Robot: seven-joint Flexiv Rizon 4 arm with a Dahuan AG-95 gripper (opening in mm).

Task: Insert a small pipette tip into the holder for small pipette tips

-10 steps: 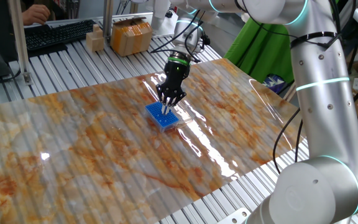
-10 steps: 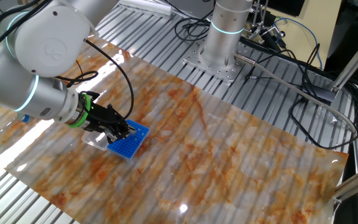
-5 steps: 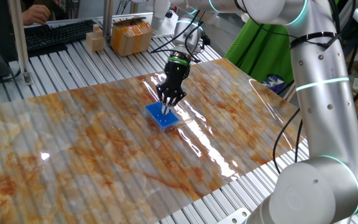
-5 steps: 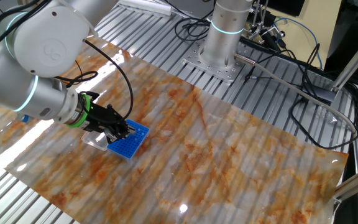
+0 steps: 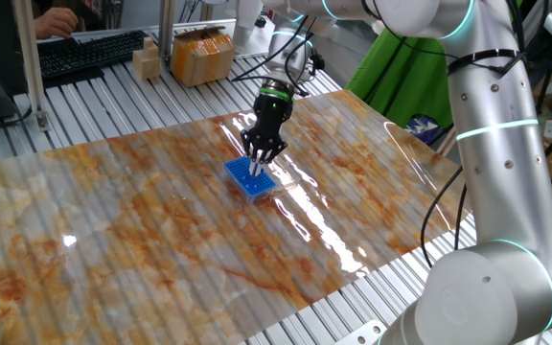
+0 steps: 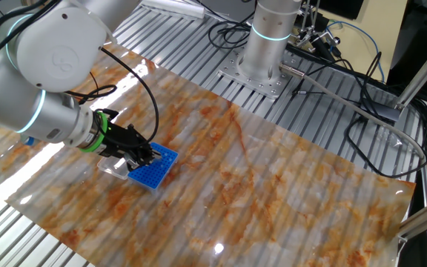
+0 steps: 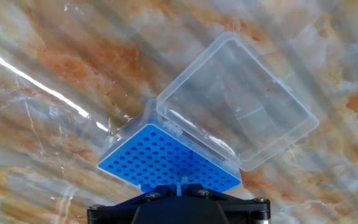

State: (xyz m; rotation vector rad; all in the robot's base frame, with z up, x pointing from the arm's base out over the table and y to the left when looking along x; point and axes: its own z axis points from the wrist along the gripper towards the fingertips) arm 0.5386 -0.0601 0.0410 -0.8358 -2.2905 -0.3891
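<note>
Pincer [image 5: 254, 169] closed over unmarked blue holder [image 5: 249, 179].

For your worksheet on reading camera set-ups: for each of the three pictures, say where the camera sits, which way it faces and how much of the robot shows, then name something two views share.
One fixed view: raised beside the arm's base, facing a keyboard; shows most of the arm and the gripper.
The other fixed view: raised at the opposite side, facing a second arm's base plate; shows forearm and wrist.
Hand view: on the hand, looking along the fingers; only the gripper's black edge shows.
Shared: the blue holder, its clear lid open.
</note>
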